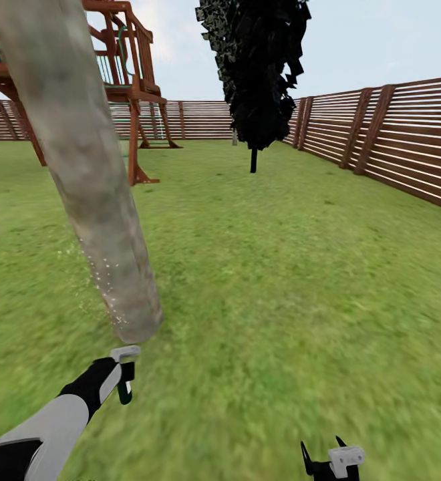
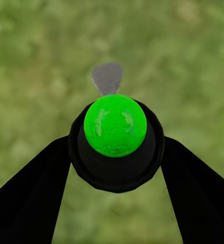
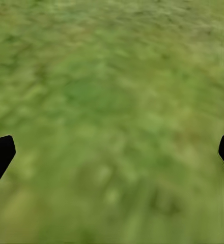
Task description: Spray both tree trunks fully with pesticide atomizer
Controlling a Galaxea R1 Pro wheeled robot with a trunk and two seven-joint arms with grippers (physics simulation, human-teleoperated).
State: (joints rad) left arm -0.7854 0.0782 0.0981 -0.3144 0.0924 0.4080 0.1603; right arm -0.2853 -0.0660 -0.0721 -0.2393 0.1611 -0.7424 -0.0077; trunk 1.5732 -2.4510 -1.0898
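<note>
The left gripper (image 1: 123, 377) is closed around the pesticide atomizer (image 1: 125, 371), a dark bottle with a pale grey spray head; the left wrist view looks down on its round bright-green end (image 2: 115, 125) seated in a black collar, pinched between the two black fingers (image 2: 28, 195), with the grey nozzle (image 2: 107, 77) poking out beyond it. The tree trunk (image 1: 80, 167) stands just ahead of that nozzle and slightly to the robot's left: a thick, mottled beige-grey column whose foot meets the grass (image 1: 280, 267) right above the atomizer in the head view, and whose long axis leans up and away toward the left. A thin scatter of whitish pesticide specks (image 1: 97, 280) hangs against the lower left flank of the trunk, so the spraying appears to be under way near the base, though how much bark is coated is hard to judge at this sharpness. The left arm is plainly the near one; covering the rest would call for tilting the nozzle upward along that leaning axis. The right gripper (image 1: 322, 461) hangs low at the robot's right, well apart from the trunk, fingers spread wide with nothing but lawn between them. Farther off stand a narrow black tree (image 1: 260, 73), a wooden play frame (image 1: 130, 80) and the slatted fence (image 1: 394, 133).
</note>
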